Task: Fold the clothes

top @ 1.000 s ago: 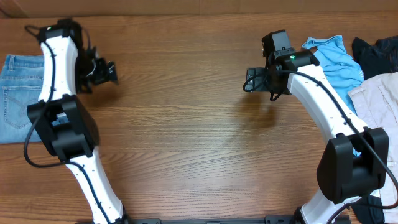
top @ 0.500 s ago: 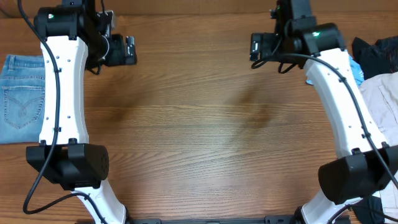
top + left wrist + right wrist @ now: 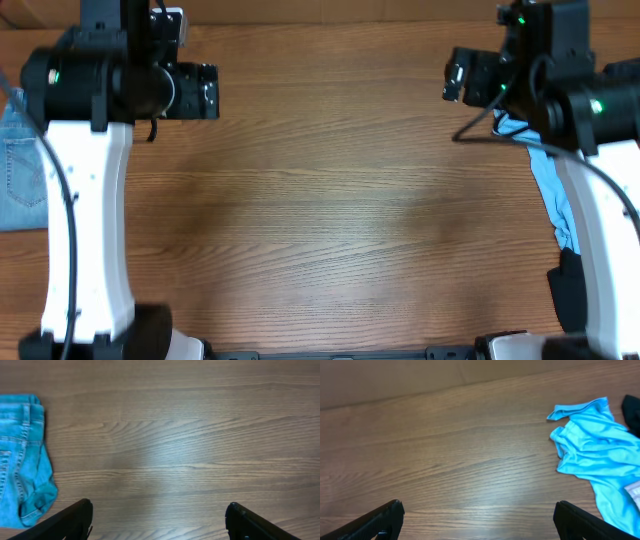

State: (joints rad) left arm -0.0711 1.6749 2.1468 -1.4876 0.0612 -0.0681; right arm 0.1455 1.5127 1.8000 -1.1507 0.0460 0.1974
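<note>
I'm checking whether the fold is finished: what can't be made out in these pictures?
- jeans: the left wrist view cuts them at the left edge; overhead, the left arm covers most, so the fold cannot be judged.
- bright blue garment: the right wrist view cuts it at the right and bottom edges; overhead, the right arm hides most.
- dark garment: only a corner at the right wrist view's right edge; kind unknown.

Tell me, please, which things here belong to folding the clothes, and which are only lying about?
For the job:
- light-blue faded denim jeans, at the left edge

- crumpled bright-turquoise thin fabric garment
- black cloth, barely in view at the right

Only lying about:
- nothing in view
</note>
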